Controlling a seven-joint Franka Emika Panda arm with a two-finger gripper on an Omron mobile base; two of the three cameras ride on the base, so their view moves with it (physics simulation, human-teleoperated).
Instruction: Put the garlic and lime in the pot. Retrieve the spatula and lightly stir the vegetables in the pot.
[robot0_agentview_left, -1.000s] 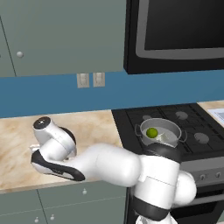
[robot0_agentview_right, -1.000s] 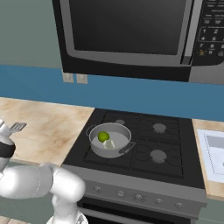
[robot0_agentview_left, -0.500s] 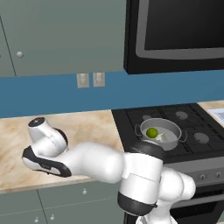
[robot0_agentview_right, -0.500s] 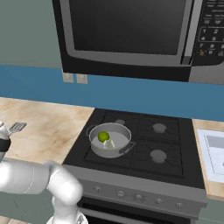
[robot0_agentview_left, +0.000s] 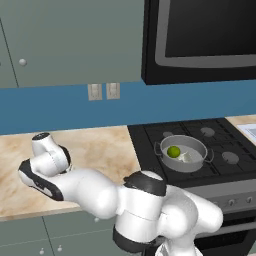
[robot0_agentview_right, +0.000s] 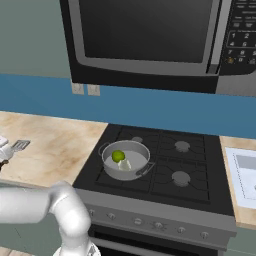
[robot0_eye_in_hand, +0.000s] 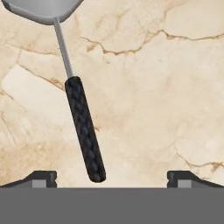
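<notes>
Even, bright rendered light, sharp focus throughout, no blur or glare, soft shading on the worktop (robot0_eye_in_hand: 166, 87), faint shadows

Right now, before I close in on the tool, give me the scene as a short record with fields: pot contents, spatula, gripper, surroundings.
pot: grey, two handles, on the stove's front left burner
pot contents: lime and garlic both inside, side by side
spatula: lying flat on the marble counter, black handle toward the gripper, metal head at the top edge of the hand view
gripper: open, above the counter, fingertips straddling the handle's end, nothing held
steps left: pick up the spatula, stir
surroundings: microwave above the stove
</notes>
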